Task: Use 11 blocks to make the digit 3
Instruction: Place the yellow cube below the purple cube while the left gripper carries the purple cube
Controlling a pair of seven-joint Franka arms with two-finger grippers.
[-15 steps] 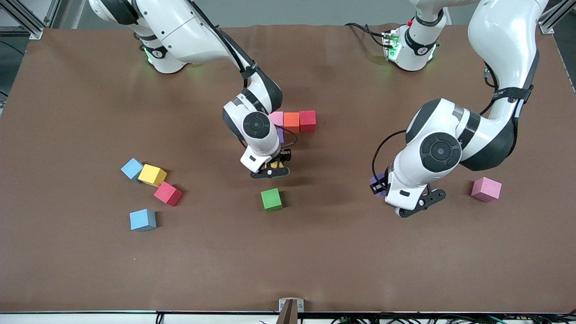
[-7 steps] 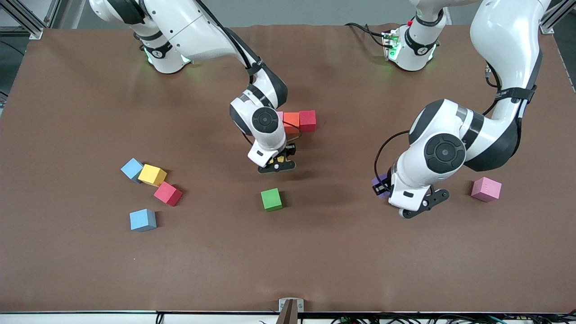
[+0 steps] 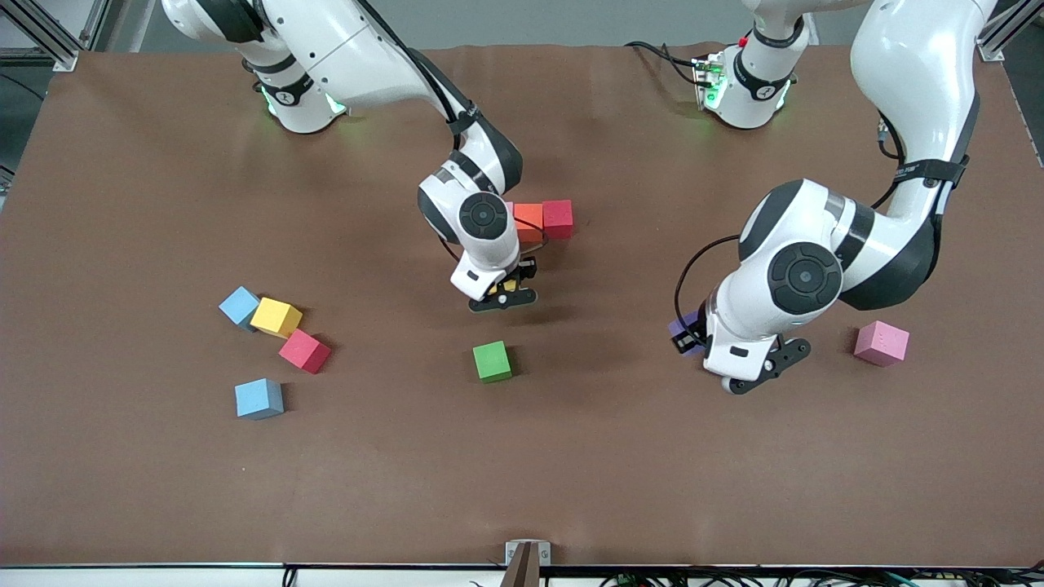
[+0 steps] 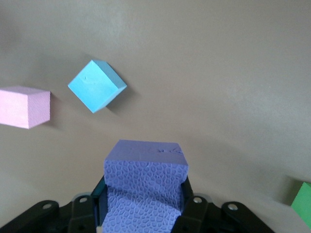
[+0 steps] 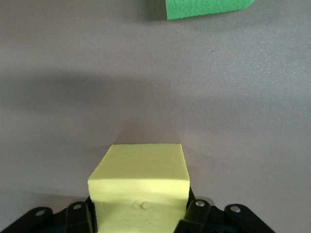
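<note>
My right gripper (image 3: 504,288) is shut on a yellow block (image 5: 140,187), over the table between the green block (image 3: 493,361) and a short row of blocks. That row shows an orange block (image 3: 528,221) and a red block (image 3: 558,218); the right wrist hides most of a pink block (image 3: 509,209) beside them. My left gripper (image 3: 687,335) is shut on a purple block (image 4: 145,180), toward the left arm's end. Past it in the left wrist view lie a light blue block (image 4: 96,86) and a pink block (image 4: 23,107).
Loose blocks lie toward the right arm's end: light blue (image 3: 239,305), yellow (image 3: 276,317), deep pink (image 3: 304,351) and another light blue (image 3: 259,399). A pink block (image 3: 881,342) sits beside the left arm's wrist. The green block (image 5: 209,7) shows in the right wrist view.
The right gripper has carried the yellow block away from the green block toward the row, and its wrist now covers more of the pink block. The left arm has barely shifted.
</note>
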